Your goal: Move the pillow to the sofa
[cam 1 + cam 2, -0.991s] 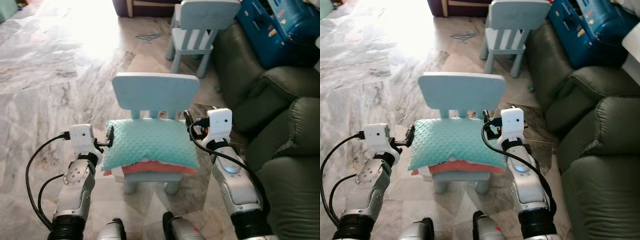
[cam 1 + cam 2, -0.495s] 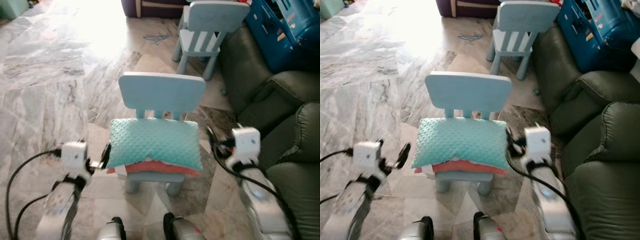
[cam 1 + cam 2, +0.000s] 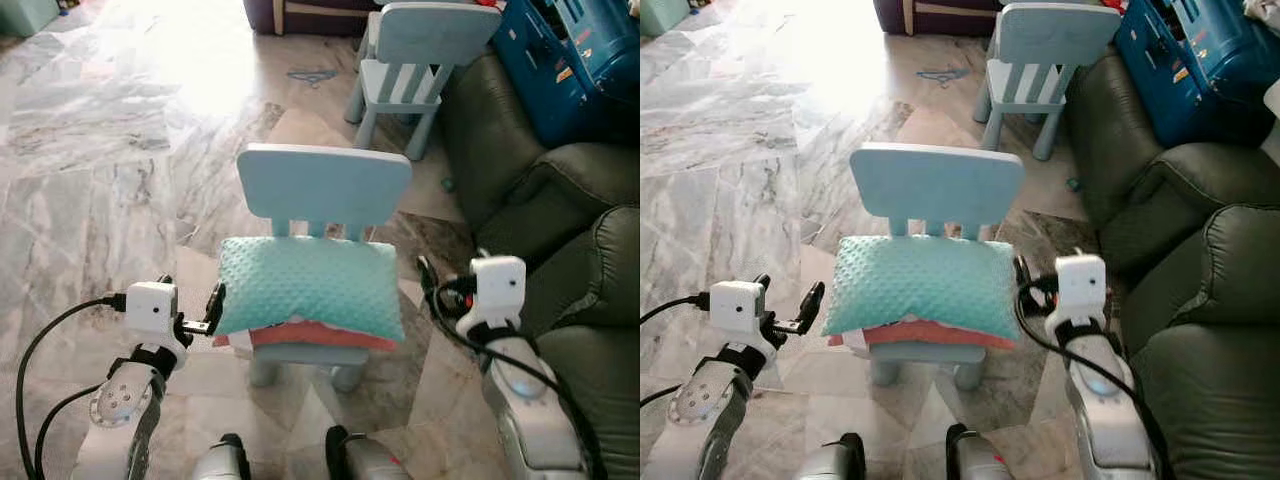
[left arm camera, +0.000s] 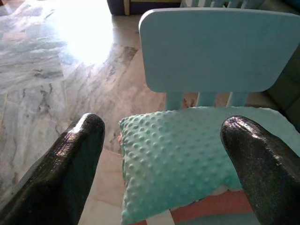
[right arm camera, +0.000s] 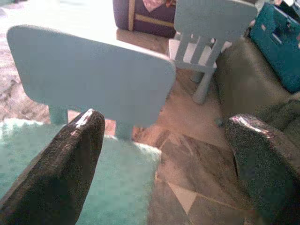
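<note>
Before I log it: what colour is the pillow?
Mint green, dotted texture; the pillow shows best in the left wrist view.

This is a home, a living room by the look of it. A polished marble floor (image 3: pixel 90 170) spreads across the left and far side. A dark green upholstered sofa (image 3: pixel 560 220) fills the right. Two small pale-blue children's chairs stand on the floor, one near (image 3: pixel 322 190) and one farther off (image 3: pixel 405 60), with a blue plastic toy box (image 3: pixel 575 60) on the sofa's far end.
</note>
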`<state>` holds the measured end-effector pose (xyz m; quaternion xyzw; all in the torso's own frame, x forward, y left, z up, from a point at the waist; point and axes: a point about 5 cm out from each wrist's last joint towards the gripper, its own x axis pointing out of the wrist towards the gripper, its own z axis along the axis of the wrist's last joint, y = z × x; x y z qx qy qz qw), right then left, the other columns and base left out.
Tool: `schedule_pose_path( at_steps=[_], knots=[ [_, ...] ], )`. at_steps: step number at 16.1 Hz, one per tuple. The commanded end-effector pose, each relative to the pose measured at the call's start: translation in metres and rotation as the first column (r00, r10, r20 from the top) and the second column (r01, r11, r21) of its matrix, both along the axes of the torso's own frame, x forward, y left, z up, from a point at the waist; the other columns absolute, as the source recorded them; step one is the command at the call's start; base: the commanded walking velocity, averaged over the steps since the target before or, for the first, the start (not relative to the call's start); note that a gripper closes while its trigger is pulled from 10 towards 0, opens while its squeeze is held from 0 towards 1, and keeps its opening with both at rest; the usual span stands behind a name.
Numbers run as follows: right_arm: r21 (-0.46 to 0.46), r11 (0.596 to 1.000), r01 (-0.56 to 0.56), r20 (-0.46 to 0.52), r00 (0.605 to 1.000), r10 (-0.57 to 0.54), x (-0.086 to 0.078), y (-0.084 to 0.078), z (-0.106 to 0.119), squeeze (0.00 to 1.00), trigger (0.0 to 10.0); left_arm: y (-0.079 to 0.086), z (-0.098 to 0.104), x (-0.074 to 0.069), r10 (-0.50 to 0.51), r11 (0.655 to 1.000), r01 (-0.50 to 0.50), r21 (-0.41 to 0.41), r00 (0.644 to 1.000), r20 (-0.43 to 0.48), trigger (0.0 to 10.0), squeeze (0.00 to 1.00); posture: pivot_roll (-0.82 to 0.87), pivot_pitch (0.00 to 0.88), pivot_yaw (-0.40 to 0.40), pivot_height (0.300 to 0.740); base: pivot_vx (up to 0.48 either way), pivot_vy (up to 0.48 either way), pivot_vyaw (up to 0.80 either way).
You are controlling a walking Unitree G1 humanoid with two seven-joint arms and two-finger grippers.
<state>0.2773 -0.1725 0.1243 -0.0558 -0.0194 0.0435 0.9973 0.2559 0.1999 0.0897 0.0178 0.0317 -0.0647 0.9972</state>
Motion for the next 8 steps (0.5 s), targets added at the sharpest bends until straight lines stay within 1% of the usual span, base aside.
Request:
schedule_pose_path(
  at_steps=[1,5,8],
  knots=[
    [0.009,1.000,0.001,-0.003,1.000,-0.001,-0.001,-0.001,0.001,0.00,10.0,0.002,-0.001,-0.001,0.020,1.000,-0.020,-0.012,1.000,-0.010,10.0,0.00,-0.01,0.225,-0.045,0.740,0.000,0.000,0.00],
    [0.020,0.999,-0.027,0.003,1.000,0.027,0.001,0.009,0.004,0.00,10.0,0.002,0.004,0.003,0.026,0.999,-0.026,-0.026,1.000,0.001,10.0,0.00,-0.01,0.235,-0.045,0.740,0.000,0.000,0.00],
    [0.027,0.999,-0.028,-0.002,1.000,0.028,0.001,0.010,0.003,0.00,10.0,0.002,0.003,0.005,0.031,0.999,-0.031,-0.027,1.000,-0.003,10.0,0.00,-0.01,0.239,-0.042,0.740,0.000,0.000,0.00]
  ],
)
